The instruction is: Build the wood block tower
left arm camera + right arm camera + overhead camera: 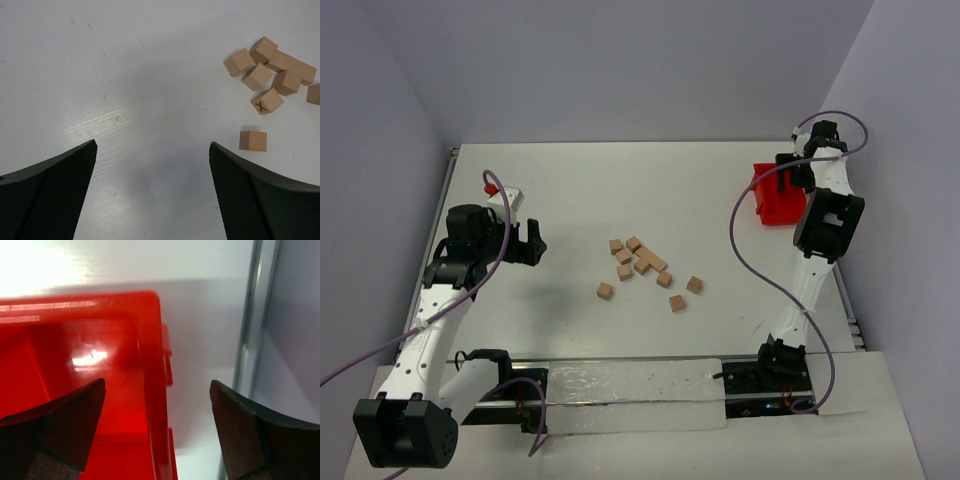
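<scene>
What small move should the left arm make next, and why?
Probably slide the left tool to its right, over the lone block. The tool is open and empty above bare table, that block lies apart from the cluster of blocks, and nothing is stacked yet.

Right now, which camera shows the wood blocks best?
Top external: the whole scatter of wood blocks lies in view. The left wrist view is closer, but its right edge cuts the group off. The right wrist view shows none, only the red bin.
</scene>
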You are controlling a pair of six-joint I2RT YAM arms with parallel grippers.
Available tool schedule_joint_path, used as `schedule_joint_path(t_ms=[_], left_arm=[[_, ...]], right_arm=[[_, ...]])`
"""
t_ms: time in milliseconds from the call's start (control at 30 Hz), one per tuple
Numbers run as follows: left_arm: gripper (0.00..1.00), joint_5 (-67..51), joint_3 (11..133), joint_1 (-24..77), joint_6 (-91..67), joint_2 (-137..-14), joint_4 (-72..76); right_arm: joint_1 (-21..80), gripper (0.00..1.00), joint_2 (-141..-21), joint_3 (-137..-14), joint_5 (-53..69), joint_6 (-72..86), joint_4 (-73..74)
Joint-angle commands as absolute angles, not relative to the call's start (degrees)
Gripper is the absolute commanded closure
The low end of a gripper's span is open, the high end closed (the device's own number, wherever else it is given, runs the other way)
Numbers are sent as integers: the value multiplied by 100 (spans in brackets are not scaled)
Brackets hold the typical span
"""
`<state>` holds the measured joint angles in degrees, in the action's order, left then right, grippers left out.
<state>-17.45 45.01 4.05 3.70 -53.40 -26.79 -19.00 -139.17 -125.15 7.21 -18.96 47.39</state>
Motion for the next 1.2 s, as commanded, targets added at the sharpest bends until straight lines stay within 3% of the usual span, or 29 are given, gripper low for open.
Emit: schedule_joint_path(t_ms=[0,300,533,633,833,1167], left_arm=[[1,-1903,4516,369,439,-5192,-2621],[1,-2088,4473,369,537,-5035,-2632],[1,-2294,4386,369,668,-4887,-2619],[1,-2302,4392,369,676,-4925,-2608],[1,-2417,4403,369,711,-4949,-2645],[1,-2304,4494,369,599,-5101,-2666]], right_arm=[[-1880,5,-12980,-12920,613,-1911,5133],[-1391,1,-11103,-12441,837,-2141,5484],[-127,1,-9408,-10793,896,-2188,5187],[708,1,-8716,-9470,802,-1937,4831],[2156,1,-8225,-7415,561,-1185,3944],[3335,3,-8400,-6452,10,-686,3253]])
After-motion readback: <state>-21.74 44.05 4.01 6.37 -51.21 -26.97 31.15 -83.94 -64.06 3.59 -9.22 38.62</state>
